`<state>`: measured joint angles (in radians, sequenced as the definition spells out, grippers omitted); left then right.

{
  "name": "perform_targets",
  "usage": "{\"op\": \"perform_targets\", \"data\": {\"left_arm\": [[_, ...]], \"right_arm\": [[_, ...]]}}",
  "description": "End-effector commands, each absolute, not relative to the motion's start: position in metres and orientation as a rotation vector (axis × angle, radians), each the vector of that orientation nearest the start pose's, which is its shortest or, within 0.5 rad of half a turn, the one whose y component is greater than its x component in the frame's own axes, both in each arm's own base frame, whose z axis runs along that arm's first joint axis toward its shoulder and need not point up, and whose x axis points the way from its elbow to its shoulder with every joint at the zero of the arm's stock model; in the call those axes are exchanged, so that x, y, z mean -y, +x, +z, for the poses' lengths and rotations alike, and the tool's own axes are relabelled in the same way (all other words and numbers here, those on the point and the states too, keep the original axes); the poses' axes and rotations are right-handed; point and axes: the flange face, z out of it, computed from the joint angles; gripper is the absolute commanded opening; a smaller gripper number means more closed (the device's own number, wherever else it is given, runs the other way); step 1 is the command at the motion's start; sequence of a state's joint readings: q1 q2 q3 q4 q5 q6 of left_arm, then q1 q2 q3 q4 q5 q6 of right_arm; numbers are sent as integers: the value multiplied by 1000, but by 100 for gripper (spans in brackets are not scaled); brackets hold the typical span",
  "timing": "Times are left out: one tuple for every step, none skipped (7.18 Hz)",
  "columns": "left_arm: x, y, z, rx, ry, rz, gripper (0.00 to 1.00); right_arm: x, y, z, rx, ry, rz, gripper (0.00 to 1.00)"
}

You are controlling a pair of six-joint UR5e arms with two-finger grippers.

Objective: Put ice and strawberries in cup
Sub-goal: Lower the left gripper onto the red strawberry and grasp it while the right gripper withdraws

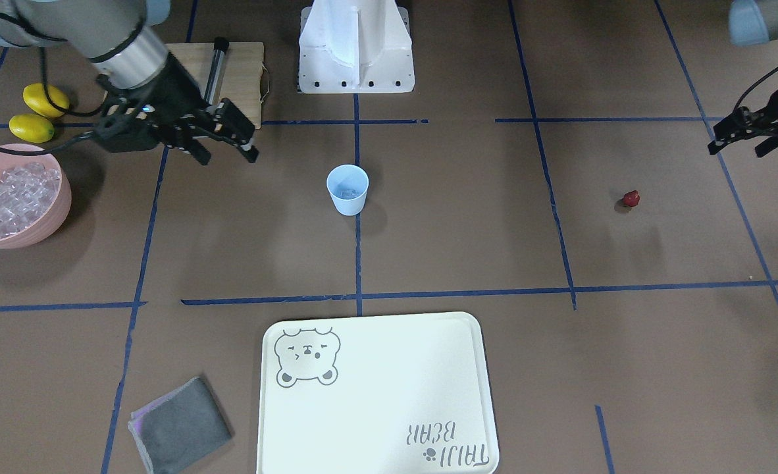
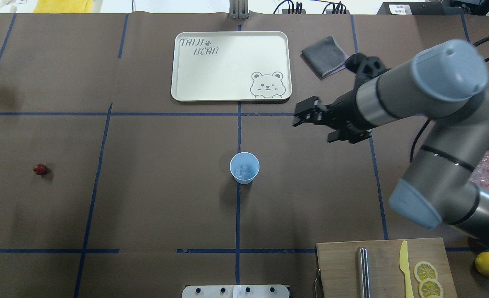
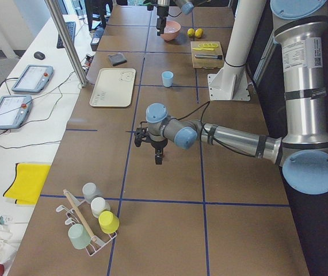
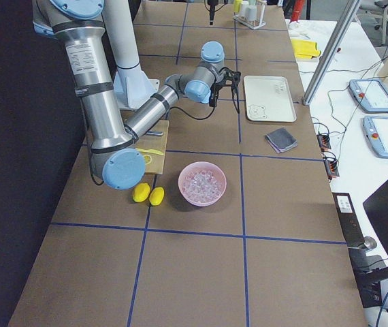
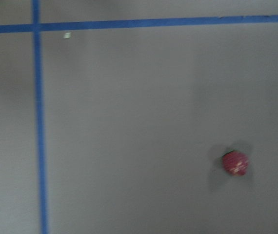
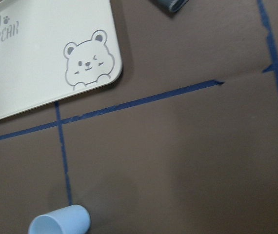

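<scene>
Nearest the front-facing camera, a cream bear-printed tray is lying flat, with a folded grey cloth just beside it. Beyond the tray, the pale blue cup is standing upright at the middle of the brown table, on a blue tape line, and is holding a few clear ice cubes at its bottom. The strawberry is lying on the bare table well apart from the cup, on the robot's left side, with blue tape lines crossing the stretch between them. The left gripper is hovering near the berry, its fingers spread and holding nothing, and its wrist camera is showing the berry low and to the right. The right gripper is hanging above the table near the cup, on the bowl's side, its fingers wide apart and holding nothing. Farther out on that side, a pink bowl is sitting heaped with more ice, two whole lemons just beside it. A wooden cutting board near the robot's base is carrying lemon slices, a yellow knife and a metal rod.
</scene>
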<state>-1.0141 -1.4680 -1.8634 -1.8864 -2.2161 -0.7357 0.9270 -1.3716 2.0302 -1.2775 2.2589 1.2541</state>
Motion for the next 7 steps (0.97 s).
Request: {"op": "perform_targets", "data": {"left_arm": [[438, 265, 533, -704, 12, -84, 100], [432, 278, 539, -675, 25, -70, 99], [434, 281, 559, -668, 22, -66, 99], [437, 284, 586, -723, 62, -59, 99], [438, 286, 596, -766, 83, -76, 98], [437, 286, 590, -782, 87, -80, 98], [432, 285, 591, -799, 58, -69, 95]], "right_arm": [[454, -201, 369, 1032, 82, 97, 100], [454, -202, 367, 1031, 86, 95, 100], [454, -202, 367, 1030, 89, 96, 100], [454, -202, 367, 1029, 90, 97, 100], [454, -202, 365, 1032, 92, 95, 100], [454, -202, 364, 1033, 93, 95, 100], [453, -203, 364, 1034, 91, 95, 100]]}}
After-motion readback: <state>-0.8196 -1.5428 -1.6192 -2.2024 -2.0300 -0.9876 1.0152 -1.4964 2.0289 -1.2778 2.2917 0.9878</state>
